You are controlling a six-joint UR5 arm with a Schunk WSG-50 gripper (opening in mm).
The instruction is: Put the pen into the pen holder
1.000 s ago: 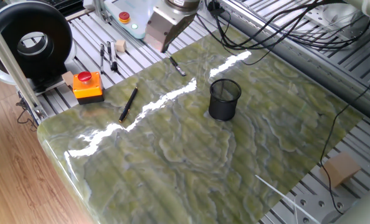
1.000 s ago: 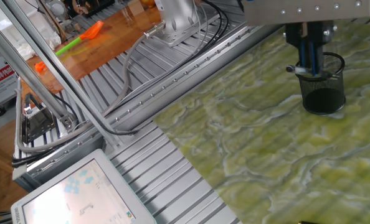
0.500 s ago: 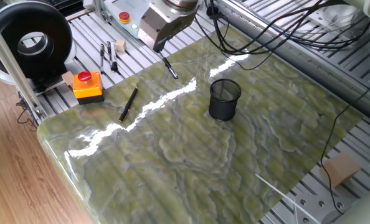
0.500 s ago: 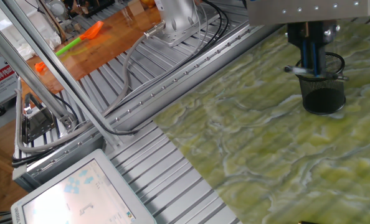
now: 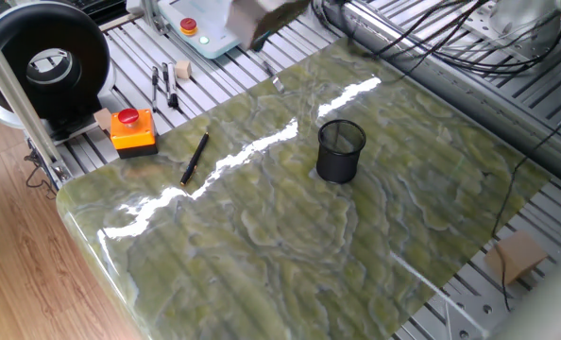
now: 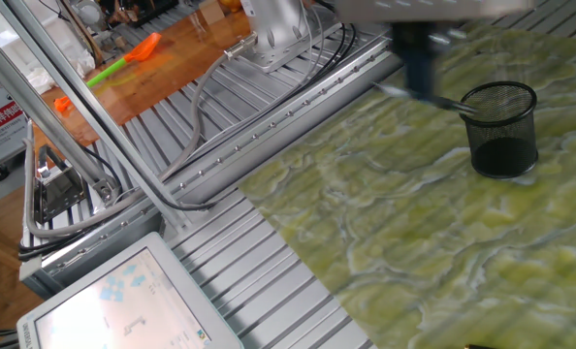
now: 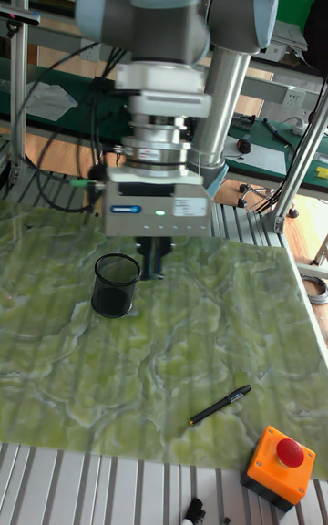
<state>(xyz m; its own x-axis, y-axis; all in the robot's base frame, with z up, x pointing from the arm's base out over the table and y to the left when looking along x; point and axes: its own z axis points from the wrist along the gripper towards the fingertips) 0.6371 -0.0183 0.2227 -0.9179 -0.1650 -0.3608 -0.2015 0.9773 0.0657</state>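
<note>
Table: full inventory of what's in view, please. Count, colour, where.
table: 1, green marbled top, centre
pen holder: 1, black mesh, upright on the table, nothing visible inside
pen: 1, silver-grey, off the table in the gripper, roughly level, motion-blurred
black pen: 1, lying on the table near the button box
button box: 1, orange with red button, at the table's edge
cardboard block: 1, brown, on the metal frame
small tools: a few, dark, on the frame; too small to tell
screen: 1, white, beside the table
arm: 1, grey
gripper: 1, dark fingers, beside the pen holder, apparently shut on the pen
</note>
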